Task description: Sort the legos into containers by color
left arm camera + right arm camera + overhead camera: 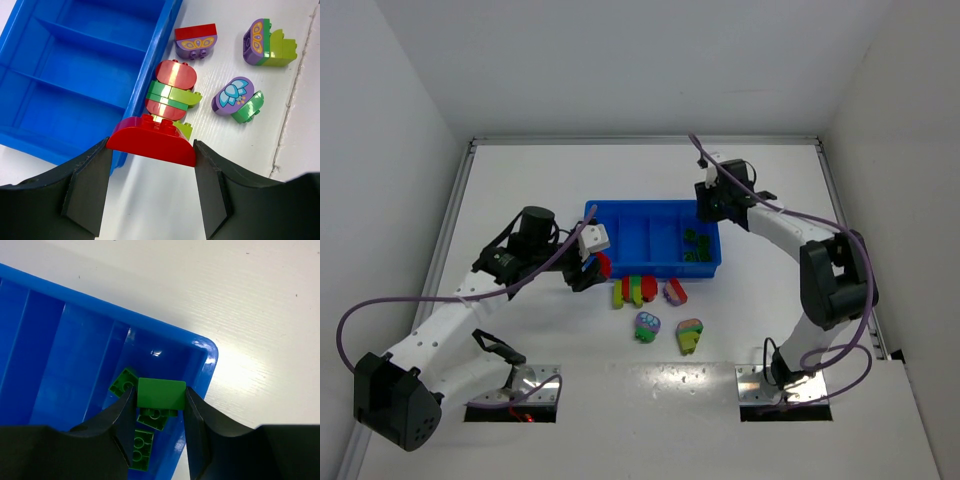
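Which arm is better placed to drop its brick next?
Right, probably. The right hand holds a green brick over the compartment where green bricks lie. The left hand holds a red brick at the tray's outer wall, not over a compartment.

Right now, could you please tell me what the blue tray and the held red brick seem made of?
The blue tray: likely moulded plastic, semi-gloss, with a glint on its wall. The red brick: probably hard plastic, smooth with a slight sheen and moulded studs.

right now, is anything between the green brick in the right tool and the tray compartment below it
Nothing visible is. The green brick is clamped in the right tool over the blue tray's end compartment, where only other green bricks lie.
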Motion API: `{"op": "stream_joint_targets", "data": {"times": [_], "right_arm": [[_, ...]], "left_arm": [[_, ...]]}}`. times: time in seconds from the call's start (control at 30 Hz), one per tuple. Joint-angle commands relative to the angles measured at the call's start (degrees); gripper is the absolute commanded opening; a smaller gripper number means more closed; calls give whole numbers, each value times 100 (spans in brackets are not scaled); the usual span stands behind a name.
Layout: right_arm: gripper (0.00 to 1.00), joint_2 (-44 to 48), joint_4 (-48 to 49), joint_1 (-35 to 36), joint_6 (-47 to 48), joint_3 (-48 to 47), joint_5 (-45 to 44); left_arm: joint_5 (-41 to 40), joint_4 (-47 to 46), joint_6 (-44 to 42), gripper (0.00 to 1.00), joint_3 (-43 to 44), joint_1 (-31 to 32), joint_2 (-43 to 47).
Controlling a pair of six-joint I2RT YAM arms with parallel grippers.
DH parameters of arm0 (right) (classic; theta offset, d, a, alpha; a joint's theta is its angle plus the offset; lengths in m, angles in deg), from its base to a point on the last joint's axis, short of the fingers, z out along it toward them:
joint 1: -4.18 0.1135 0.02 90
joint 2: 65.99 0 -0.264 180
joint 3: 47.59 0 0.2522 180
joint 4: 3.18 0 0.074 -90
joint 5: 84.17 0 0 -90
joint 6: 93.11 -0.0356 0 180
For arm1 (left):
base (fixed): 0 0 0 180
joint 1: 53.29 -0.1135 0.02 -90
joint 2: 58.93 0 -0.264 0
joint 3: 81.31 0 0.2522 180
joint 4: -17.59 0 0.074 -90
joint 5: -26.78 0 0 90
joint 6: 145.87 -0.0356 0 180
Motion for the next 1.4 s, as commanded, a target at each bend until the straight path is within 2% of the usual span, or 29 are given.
{"op": "stream_joint_targets", "data": {"times": [0.0, 0.17, 0.47, 0.73, 0.83, 0.87, 0.9, 0.97, 1.07, 1.2, 1.37], "right_arm": [[11, 219, 514, 65, -338, 145, -133], [11, 106, 690, 179, -567, 146, -18], [9, -307, 805, 461, -568, -38, -764], [35, -413, 734, 513, -568, -153, -950], [41, -413, 734, 513, -568, -153, -950], [56, -413, 734, 513, -568, -153, -950], [63, -361, 734, 513, -568, -153, -950], [69, -361, 673, 513, -568, -153, -950], [74, -159, 595, 513, -568, -153, -897], [75, 368, 488, 513, -568, -101, -433], [75, 1054, 41, 513, -620, -284, 113]], "left_arm": [[46, -196, 89, 27, 155, 12, 76], [46, -196, 89, 27, 155, 12, 23], [-6, -249, 203, 27, 102, 12, 23], [-6, -301, 309, 27, 155, 12, -29], [-59, -432, 537, 27, 155, 12, -29], [-59, -503, 694, 27, 155, 12, -29], [-59, -556, 791, 27, 155, -41, -29], [-59, -643, 1063, 27, 155, -93, -143], [-243, -845, 1458, 27, 155, -94, -205], [-735, -969, 2178, 27, 374, -94, -468], [-1350, -1040, 2646, 27, 752, -94, -1057]]}}
